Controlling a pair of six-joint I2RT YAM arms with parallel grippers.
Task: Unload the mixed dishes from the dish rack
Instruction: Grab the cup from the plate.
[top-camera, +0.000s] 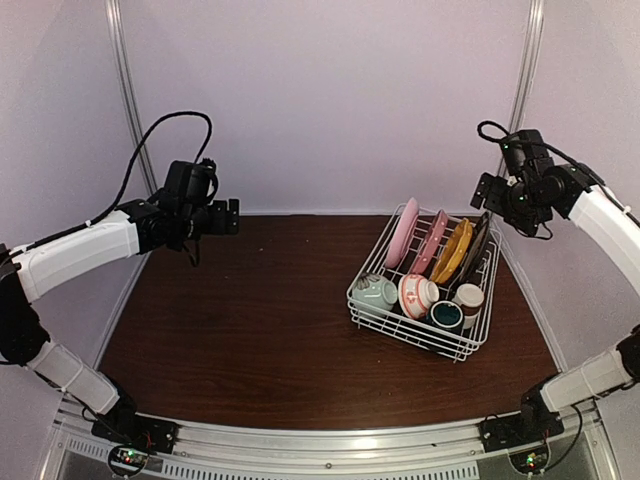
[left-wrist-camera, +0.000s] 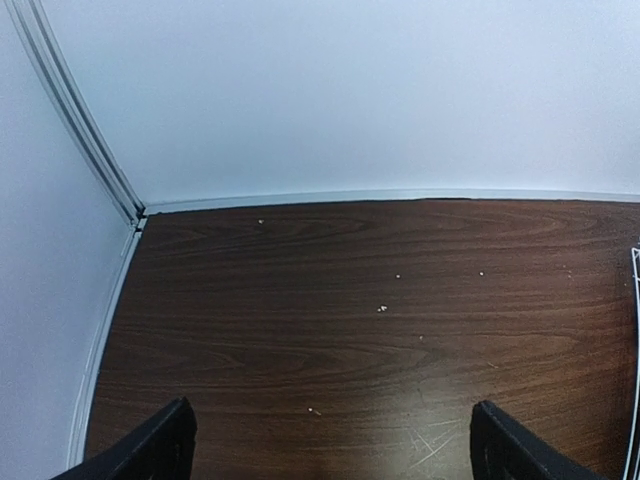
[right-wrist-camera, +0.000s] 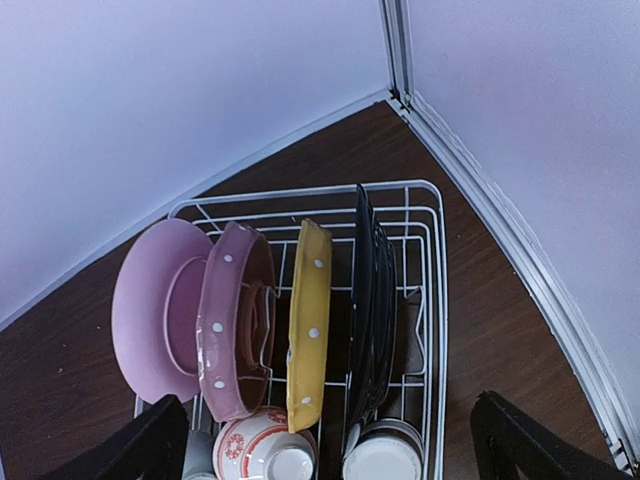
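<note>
The white wire dish rack (top-camera: 470, 345) stands on the right half of the table and holds the mixed dishes. On edge in its far half stand two pink plates (top-camera: 402, 238), a yellow dotted plate (top-camera: 453, 250) and a black plate (top-camera: 474, 250). Its near half holds a pale green bowl (top-camera: 374, 292), a red-patterned bowl (top-camera: 417, 296) and two small cups (top-camera: 446, 315). My right gripper (top-camera: 488, 195) hangs open above the rack's far right corner. The right wrist view looks down on the yellow plate (right-wrist-camera: 310, 320) and black plate (right-wrist-camera: 368, 310). My left gripper (top-camera: 233, 215) is open and raised at the far left, holding nothing.
Pale walls close the table on the left, back and right, with metal posts (top-camera: 127, 100) in the corners. Bare dark wood tabletop (left-wrist-camera: 350, 320) lies under the left gripper. The rack's edge (left-wrist-camera: 635, 300) just shows at the right of the left wrist view.
</note>
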